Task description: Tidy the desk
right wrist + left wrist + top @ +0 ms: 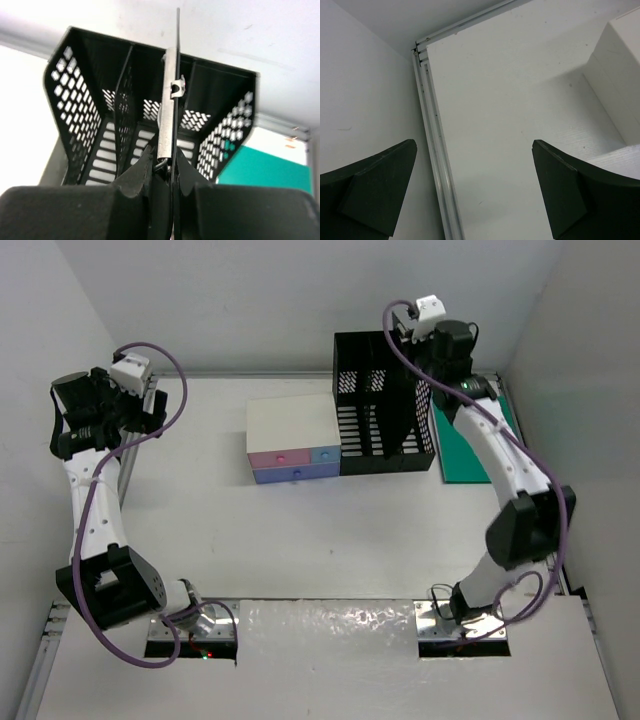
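The desk [200, 540] is a wide white tabletop with a thin metal rim [436, 150]. My right gripper [424, 375] hangs over the black mesh file holder [355, 390] at the back. It is shut on a thin black clipboard [178, 60], seen edge-on with its metal clip [169, 115] just beyond the fingertips [142, 167]. The board stands upright in the holder's [85, 110] right compartment. My left gripper [75, 400] hovers over the far left corner of the desk [510, 100], open wide [475, 190] with nothing between its fingers.
A small white-topped box [290, 440] with pink and blue drawers sits left of the file holder; its white side [620, 75] shows in the left wrist view. A green mat [470, 455] lies right of the holder, against the wall [265, 170].
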Robot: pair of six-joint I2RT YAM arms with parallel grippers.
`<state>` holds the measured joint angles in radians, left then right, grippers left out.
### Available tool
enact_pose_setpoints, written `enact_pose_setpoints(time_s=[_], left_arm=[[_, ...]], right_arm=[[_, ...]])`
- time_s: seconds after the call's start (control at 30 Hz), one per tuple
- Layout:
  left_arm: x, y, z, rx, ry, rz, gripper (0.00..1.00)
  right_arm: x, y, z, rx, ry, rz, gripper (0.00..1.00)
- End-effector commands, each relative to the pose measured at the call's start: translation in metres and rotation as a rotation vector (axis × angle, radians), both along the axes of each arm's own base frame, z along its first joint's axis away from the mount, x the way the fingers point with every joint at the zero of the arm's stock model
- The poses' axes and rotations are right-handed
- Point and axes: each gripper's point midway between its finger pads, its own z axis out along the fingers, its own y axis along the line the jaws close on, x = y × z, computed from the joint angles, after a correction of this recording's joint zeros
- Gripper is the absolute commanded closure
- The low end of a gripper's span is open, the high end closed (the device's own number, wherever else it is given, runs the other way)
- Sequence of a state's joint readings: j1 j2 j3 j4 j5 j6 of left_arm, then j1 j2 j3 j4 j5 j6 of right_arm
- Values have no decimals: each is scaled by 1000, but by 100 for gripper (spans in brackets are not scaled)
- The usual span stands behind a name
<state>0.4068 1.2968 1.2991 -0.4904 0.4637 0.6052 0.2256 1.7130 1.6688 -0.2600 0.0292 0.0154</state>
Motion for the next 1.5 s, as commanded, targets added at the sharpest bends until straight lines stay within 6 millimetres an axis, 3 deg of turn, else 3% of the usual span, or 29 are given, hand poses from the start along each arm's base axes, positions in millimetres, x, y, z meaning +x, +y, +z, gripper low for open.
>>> enact_pose_setpoints(time_s=[0.0,0.1,0.23,0.4,0.53,0.7,0.93,0.97,1.0,1.03,1.1,1.13,1.3,1.4,1.43,1.47], left_arm=[[6,-5,10,10,-37,-23,0],[7,-7,14,5,-43,-32,0],[7,-9,17,-2,-44,-35,0],[5,-9,17,-3,-40,-33,0],[4,-7,14,8,-33,-26,0],[4,-7,10,9,-28,-27,0],[5,-8,6,4,-25,-27,0],[5,-8,5,2,-21,-29,0],[4,-7,5,4,-21,-27,0],[4,-7,4,6,-19,-26,0],[4,-7,2,9,-15,-25,0],[3,-7,1,14,-11,-28,0],[2,-9,-2,8,-5,-44,0],[3,-14,0,-6,-12,-60,0],[3,-15,2,-14,-16,-60,0],[4,-17,3,-21,-16,-68,0]], right_arm=[[-32,5,81,19,-336,18,100],[-60,5,104,27,-492,34,100],[-76,2,108,32,-582,26,100],[-76,-1,81,97,-585,-6,100],[-78,-6,79,179,-608,-50,100],[-78,1,60,251,-577,-30,100],[-58,1,9,188,-455,-65,100],[-52,2,-3,170,-407,-66,95],[-50,5,-8,155,-372,-54,80],[-48,8,-11,129,-312,-37,41],[-51,12,-12,102,-253,-9,20],[-56,11,-15,93,-191,-10,1],[-93,-21,4,104,-56,-99,1],[-117,-53,-4,176,110,-147,1],[-117,-87,-7,229,127,-219,1],[-122,-91,-9,306,146,-179,1]])
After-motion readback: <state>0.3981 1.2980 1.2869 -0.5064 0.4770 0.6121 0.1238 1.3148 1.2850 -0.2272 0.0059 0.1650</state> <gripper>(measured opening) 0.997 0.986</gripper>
